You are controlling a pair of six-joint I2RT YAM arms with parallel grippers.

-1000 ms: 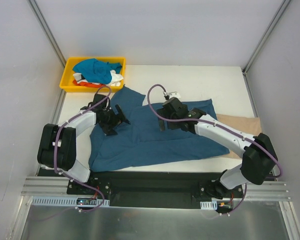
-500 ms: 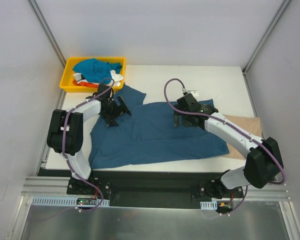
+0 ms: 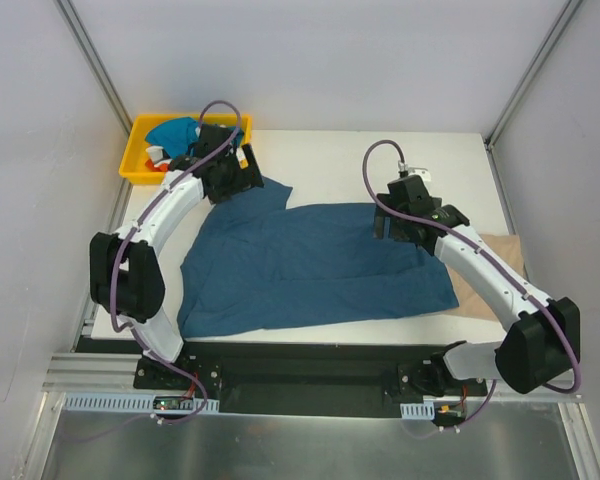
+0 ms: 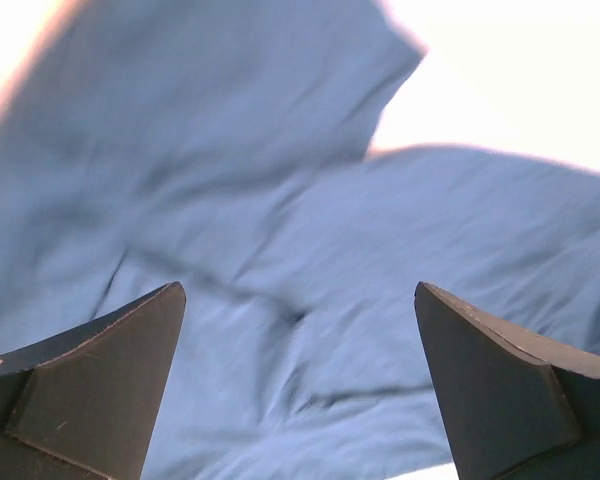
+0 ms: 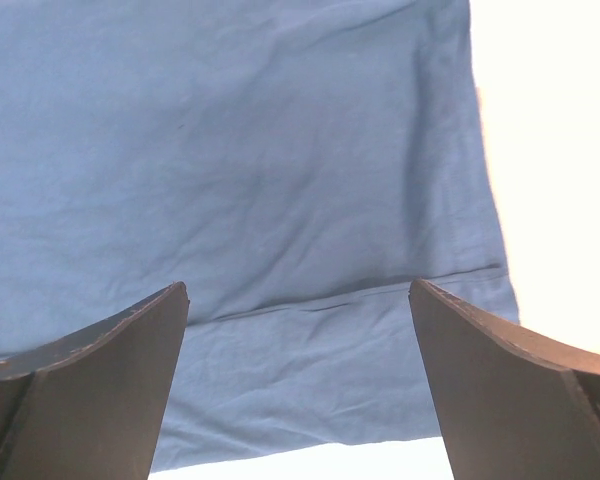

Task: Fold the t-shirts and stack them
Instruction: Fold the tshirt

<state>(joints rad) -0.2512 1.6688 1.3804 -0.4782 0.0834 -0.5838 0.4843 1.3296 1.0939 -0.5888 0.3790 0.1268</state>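
Observation:
The dark teal-blue t-shirt (image 3: 310, 265) lies spread flat across the middle of the table. My left gripper (image 3: 240, 183) hovers open and empty over its far left sleeve, beside the tray. The left wrist view shows the wrinkled blue cloth (image 4: 280, 230) below the gripper (image 4: 300, 290). My right gripper (image 3: 395, 222) hovers open and empty over the shirt's far right part. The right wrist view shows the hem (image 5: 310, 300) under the gripper (image 5: 298, 285). A tan-beige t-shirt (image 3: 492, 262) lies at the right, partly under the blue shirt and the right arm.
A yellow tray (image 3: 135, 172) at the far left corner holds a bright blue shirt (image 3: 172, 132) with white and orange-red cloth (image 3: 158, 162) beside it. The left arm reaches past the tray's right edge. White table (image 3: 330, 160) shows behind the shirt.
Both grippers have moved, the left toward the tray, the right to the right. The blue shirt still lies about the same.

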